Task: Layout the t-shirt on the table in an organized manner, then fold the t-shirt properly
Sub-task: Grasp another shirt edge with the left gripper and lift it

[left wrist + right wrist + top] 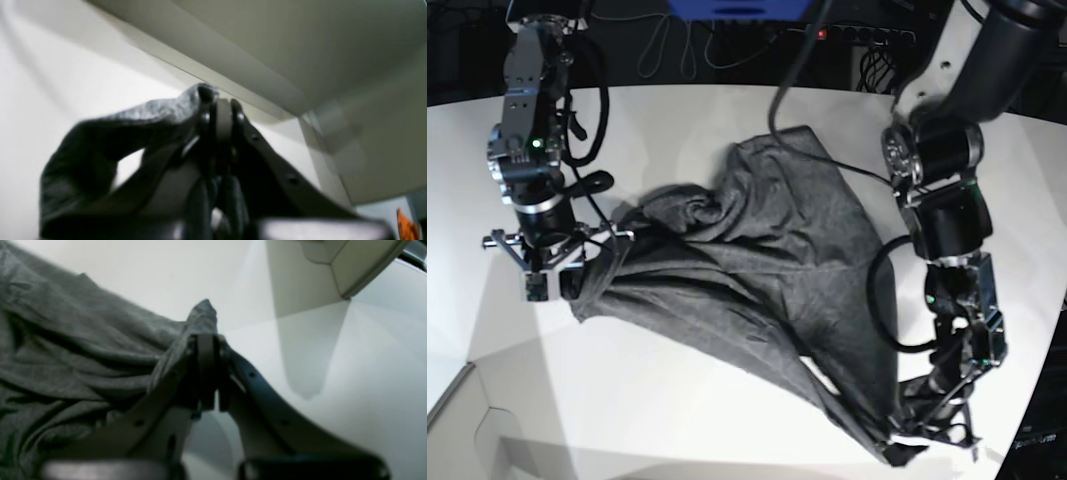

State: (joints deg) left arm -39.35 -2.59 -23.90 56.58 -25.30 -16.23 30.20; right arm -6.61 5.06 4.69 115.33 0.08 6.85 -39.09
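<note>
The dark grey t-shirt lies crumpled on the white table, stretched in a slanted band between both arms. In the base view my right gripper stands at the shirt's left end. Its wrist view shows the right gripper shut on a pinched fold of the t-shirt, with a tip of cloth poking out past the fingers. My left gripper is at the shirt's lower right corner near the table's front edge. The left gripper is shut on a bunched piece of the t-shirt.
Black cables loop over the back of the table behind the right arm. A blue device sits at the far edge. A pale panel edge shows at the lower left. The left arm's body leans over the shirt's right side.
</note>
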